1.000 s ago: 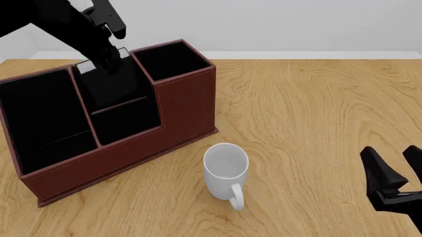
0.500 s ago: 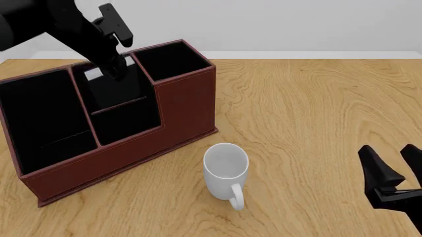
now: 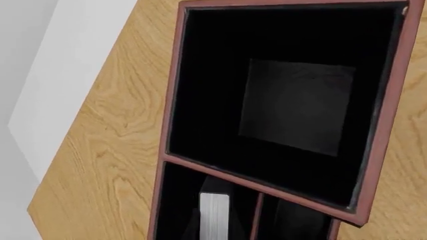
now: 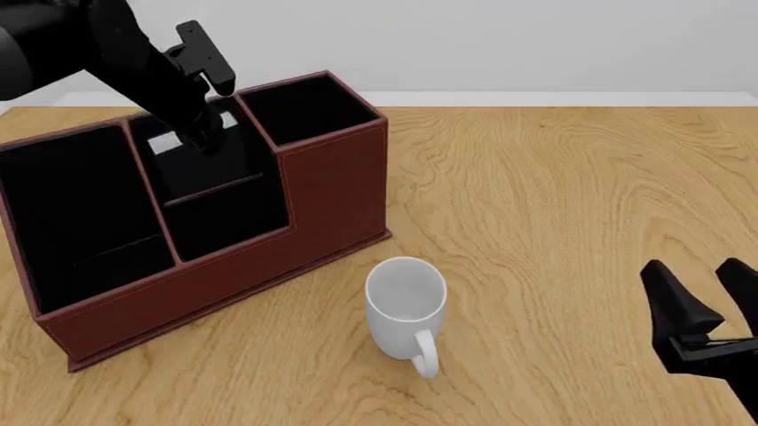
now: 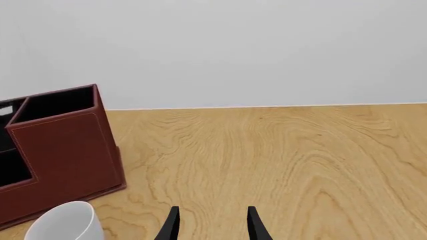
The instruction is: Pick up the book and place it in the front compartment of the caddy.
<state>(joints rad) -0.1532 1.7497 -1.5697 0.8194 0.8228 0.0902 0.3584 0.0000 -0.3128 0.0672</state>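
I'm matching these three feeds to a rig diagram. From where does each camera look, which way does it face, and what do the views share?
Front view: above and behind the arms, facing forward and down at the reddish-brown leather-look caddy and white mug; both arms show.
Left wrist view: above the caddy, facing down into its black-lined cells; the book's white page edges show, no robot parts.
Right wrist view: low over the wooden table, facing forward; open right gripper.
Shared: the caddy in all; the mug in the front and right wrist views.
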